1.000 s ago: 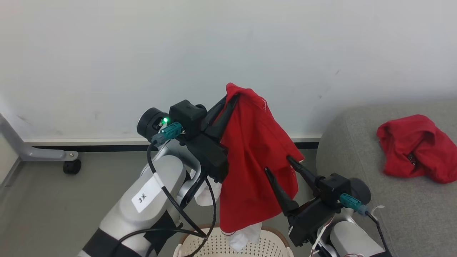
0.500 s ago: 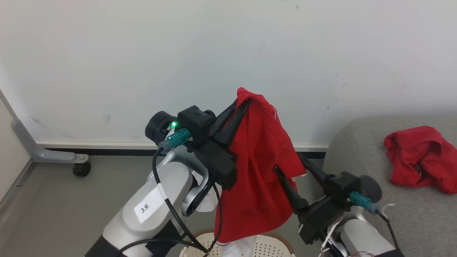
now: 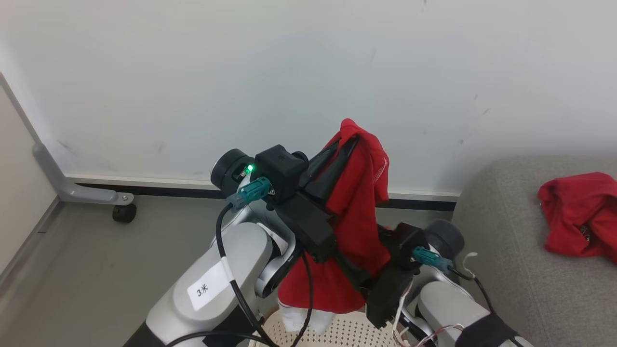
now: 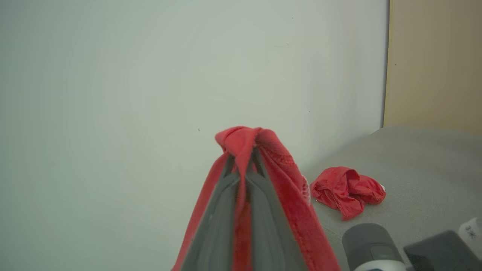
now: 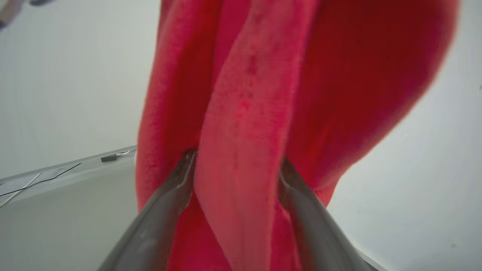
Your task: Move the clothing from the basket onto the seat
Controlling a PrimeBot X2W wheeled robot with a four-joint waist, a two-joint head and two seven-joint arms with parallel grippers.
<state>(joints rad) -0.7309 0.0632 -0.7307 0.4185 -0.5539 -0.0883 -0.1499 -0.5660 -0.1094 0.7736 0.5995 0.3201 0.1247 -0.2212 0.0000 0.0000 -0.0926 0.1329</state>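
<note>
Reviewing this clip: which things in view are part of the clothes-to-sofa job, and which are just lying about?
Part of the job: hanging red garment, pinched in the left gripper; open right gripper at its lower folds; second red garment lying on the sofa; basket.
Just there: grey metal leg; its castor wheel.

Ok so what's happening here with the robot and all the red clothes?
The robot is partway through moving laundry. Its left gripper is shut on a red garment, holding it up over the basket. The right gripper is open, straddling a hanging fold of that garment without closing on it. A second red garment already lies on the grey sofa to the robot's right.
</note>
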